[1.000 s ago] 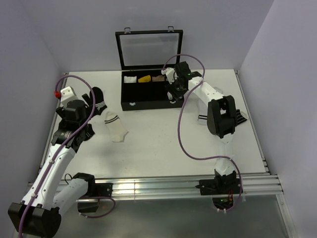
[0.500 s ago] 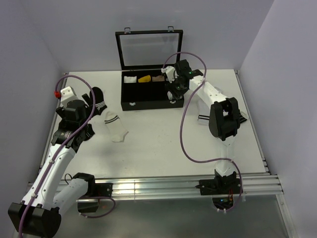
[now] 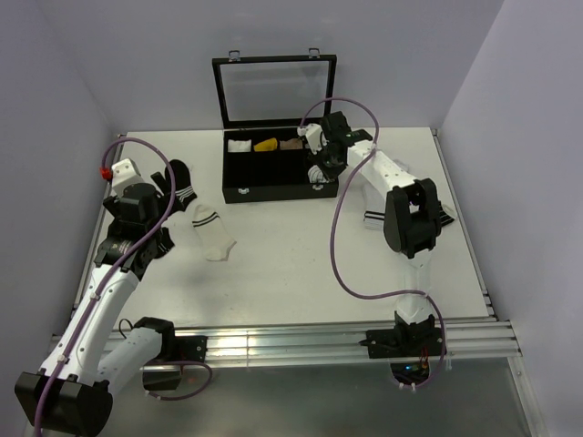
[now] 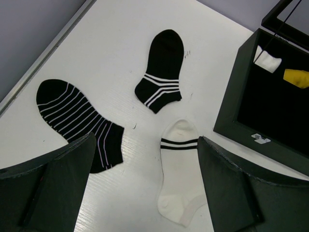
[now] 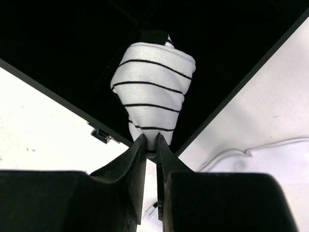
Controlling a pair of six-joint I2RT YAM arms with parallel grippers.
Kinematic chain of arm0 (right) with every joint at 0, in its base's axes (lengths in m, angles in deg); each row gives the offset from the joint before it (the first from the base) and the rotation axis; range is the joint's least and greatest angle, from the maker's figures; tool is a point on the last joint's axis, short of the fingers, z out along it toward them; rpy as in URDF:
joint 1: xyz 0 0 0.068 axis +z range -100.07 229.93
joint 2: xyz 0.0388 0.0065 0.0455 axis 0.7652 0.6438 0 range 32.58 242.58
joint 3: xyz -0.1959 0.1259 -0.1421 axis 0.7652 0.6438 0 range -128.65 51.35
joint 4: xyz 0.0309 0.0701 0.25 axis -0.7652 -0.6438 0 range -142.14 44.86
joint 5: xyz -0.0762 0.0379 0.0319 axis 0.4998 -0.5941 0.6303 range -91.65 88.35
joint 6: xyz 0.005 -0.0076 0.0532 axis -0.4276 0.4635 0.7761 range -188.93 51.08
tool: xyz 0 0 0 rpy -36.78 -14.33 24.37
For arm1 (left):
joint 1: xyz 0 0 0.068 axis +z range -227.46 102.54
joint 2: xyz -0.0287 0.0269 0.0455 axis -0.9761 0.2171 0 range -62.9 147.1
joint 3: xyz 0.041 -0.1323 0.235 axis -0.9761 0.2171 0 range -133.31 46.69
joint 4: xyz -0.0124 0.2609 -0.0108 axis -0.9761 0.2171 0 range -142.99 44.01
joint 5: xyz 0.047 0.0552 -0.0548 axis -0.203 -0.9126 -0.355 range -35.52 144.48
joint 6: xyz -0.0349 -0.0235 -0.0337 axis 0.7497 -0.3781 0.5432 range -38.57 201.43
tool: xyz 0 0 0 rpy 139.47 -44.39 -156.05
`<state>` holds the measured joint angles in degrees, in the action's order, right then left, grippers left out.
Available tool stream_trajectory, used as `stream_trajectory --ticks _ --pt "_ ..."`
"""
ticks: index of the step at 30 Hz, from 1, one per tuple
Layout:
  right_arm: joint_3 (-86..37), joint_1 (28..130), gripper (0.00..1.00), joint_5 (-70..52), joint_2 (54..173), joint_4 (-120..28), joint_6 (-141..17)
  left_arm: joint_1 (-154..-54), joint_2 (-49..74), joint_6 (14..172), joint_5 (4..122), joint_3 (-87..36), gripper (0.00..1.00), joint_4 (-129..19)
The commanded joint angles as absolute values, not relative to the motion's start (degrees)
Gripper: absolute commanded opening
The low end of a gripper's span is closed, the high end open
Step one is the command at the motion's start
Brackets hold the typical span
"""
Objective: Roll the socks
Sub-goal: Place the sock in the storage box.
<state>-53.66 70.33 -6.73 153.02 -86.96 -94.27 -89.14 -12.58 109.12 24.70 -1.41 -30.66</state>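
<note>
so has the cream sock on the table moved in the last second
No. The cream sock lies at the same spot and the same tilt, left of the black box and nearer the arms.

On your white table (image 3: 291, 264), a cream sock (image 4: 179, 176) with dark cuff bands lies near two black white-striped socks (image 4: 161, 70) (image 4: 77, 121). The open black box (image 3: 273, 193) holds white (image 3: 239, 145), yellow (image 3: 265, 144) and tan (image 3: 291, 144) bundles.

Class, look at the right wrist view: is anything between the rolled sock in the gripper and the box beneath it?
Nothing visible. The right gripper holds the rolled sock over a dark corner compartment of the box, and no other item shows under it.
</note>
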Motion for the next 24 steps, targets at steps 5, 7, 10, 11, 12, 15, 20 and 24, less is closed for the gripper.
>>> stream_trajectory --ticks 5,7,10,11,12,15,20,24 --pt "-53.8 69.0 0.12 -5.0 159.5 -89.5 -93.0 -88.9 -14.0 108.6 25.2 -1.1 0.91 -32.2" --pt "-53.7 68.7 0.13 -4.8 160.1 -89.5 -92.9 -88.8 -13.9 108.6 25.5 -1.2 0.91 -32.2" --pt "-53.2 68.6 0.20 -5.2 159.7 -88.8 -92.7 -88.8 -13.9 108.6 25.6 -1.1 0.91 -32.2" --pt "-53.4 68.6 0.26 -5.4 159.3 -88.6 -92.7 -88.9 -13.9 108.5 25.6 -1.1 0.91 -32.2" --pt "-53.7 68.6 0.29 -5.9 158.7 -88.7 -92.7 -88.8 -13.9 108.6 25.5 -1.1 0.91 -32.3" --pt "-55.5 68.6 0.38 -7.6 156.6 -89.3 -92.2 -88.8 -13.9 108.6 25.5 -1.2 0.91 -32.2" --pt "-56.8 68.8 0.47 -10.5 152.4 -87.9 -91.5 -88.9 -13.9 108.6 25.5 -1.2 0.91 -32.2" --pt "-55.6 68.7 0.47 -9.6 150.3 -83.0 -88.5 -88.9 -14.0 108.7 25.5 -1.1 0.91 -32.2"
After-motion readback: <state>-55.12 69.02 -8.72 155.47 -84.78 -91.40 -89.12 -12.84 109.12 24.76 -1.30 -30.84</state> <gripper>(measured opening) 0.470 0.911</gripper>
